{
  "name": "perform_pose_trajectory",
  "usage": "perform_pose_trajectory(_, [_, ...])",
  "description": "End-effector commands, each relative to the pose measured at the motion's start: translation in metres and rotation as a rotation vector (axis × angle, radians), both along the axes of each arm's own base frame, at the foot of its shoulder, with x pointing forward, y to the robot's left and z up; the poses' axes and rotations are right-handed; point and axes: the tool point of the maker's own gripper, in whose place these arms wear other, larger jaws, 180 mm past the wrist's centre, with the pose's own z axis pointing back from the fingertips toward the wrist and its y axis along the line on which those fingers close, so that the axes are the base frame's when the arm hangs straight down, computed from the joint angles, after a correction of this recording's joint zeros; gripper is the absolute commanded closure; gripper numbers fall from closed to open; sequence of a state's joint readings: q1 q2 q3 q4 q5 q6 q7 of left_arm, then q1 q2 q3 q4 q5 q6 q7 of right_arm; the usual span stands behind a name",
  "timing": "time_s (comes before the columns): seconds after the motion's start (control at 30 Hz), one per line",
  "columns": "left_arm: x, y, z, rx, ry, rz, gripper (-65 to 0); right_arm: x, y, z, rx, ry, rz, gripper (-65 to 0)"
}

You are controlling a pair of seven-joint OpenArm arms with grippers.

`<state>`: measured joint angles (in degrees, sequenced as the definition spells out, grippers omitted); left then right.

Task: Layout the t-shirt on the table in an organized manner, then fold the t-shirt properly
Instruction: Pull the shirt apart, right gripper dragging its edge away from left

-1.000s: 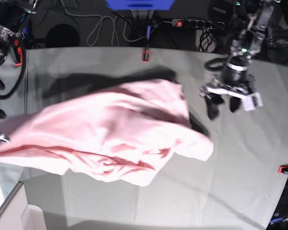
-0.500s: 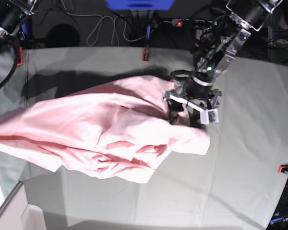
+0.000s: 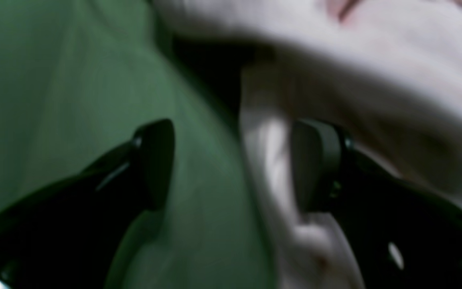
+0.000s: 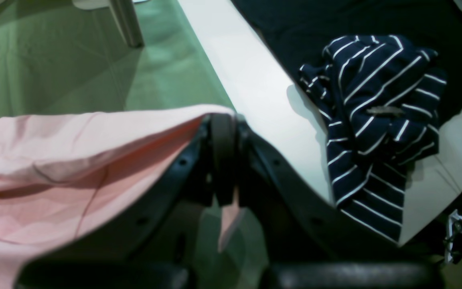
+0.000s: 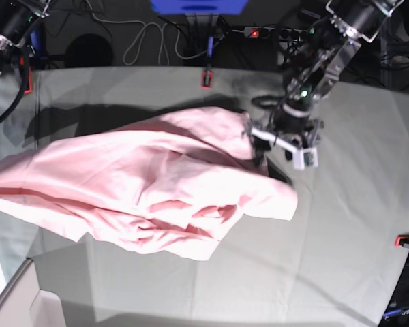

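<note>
L arm reaches down from the upper right of the base view, wrist bent so the left gripper point(image 5: 281, 144) points down at the counter point(image 5: 341, 231), right at the far edge of the t-shirt point(image 5: 150, 191). Its jaws are spread wide. In the left wrist view the left gripper point(image 3: 233, 164) straddles the shirt's border: one finger point(image 3: 157, 160) sits over bare green counter cloth point(image 3: 54, 80), the other finger point(image 3: 317, 164) sits against pale shirt fabric, w/ a fold of the t-shirt point(image 3: 375, 60) running betw. the jaws. View is blurred; can't tell if the fingers actually press the cloth.

R arm is mostly out of the base view, at its left edge, where the shirt's stretched end leads off-frame. The right wrist view shows the right gripper point(image 4: 223, 160) w/ jaws pressed together, pinching an edge of the t-shirt point(image 4: 54, 160); pink cloth hangs off to one side of the jaws and a small tab of it shows below them.

Shirt lies rumpled across the counter's middle, pulled out long toward the R jaws, lumpy and folded over near the L jaws.

Only the right wrist view shows what's beyond the counter edge: a white surface point(image 4: 255, 88) w/ a navy striped garment point(image 4: 375, 112) bunched on it.
</note>
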<state>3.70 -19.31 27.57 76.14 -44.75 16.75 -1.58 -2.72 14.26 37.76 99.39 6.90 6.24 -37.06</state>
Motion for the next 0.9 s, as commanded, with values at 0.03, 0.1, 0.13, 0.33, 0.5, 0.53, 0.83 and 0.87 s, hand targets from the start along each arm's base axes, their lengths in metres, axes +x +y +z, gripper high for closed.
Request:
perform_pose_trajectory(0.03, [0.01, -0.009, 0.015, -0.019, -0.056, -0.008, -43.3, 0.006, -0.005, 0.02, -0.044, -0.052, 0.007, 0.0])
perform_pose_trajectory(0.1, [0.011, -0.011, 0.015, -0.024, -0.056, -0.007, -39.1, 0.006, -0.005, 0.02, -0.044, -0.052, 0.007, 0.0])
perform_pose_trajectory(0.13, [0.011, -0.014, 0.012, -0.03, -0.05, -0.003, -33.5, 0.006, -0.005, 0.02, -0.044, -0.052, 0.007, 0.0])
perform_pose_trajectory(0.33, [0.011, -0.01, -0.005, -0.011, -0.011, 0.015, 0.0, 0.005, -0.006, 0.02, -0.044, -0.051, 0.003, 0.0])
perform_pose_trajectory(0.5, [0.001, -0.019, 0.014, -0.053, -0.047, -0.002, 0.0, 0.005, -0.007, 0.02, -0.043, -0.05, 0.001, 0.0])
perform_pose_trajectory(0.53, [0.0, -0.019, 0.025, -0.059, -0.071, -0.011, 0.0, 0.005, -0.007, 0.02, -0.043, -0.05, 0.001, 0.0])
perform_pose_trajectory(0.83, [-0.035, -0.012, 0.111, -0.105, -0.22, -0.107, 0.0, 0.005, -0.006, 0.02, -0.042, -0.051, 0.001, 0.0])
perform_pose_trajectory(0.87, [-0.038, 0.0, 0.116, -0.095, -0.228, -0.082, 0.0, 0.005, -0.006, 0.02, -0.043, -0.052, 0.002, 0.0])
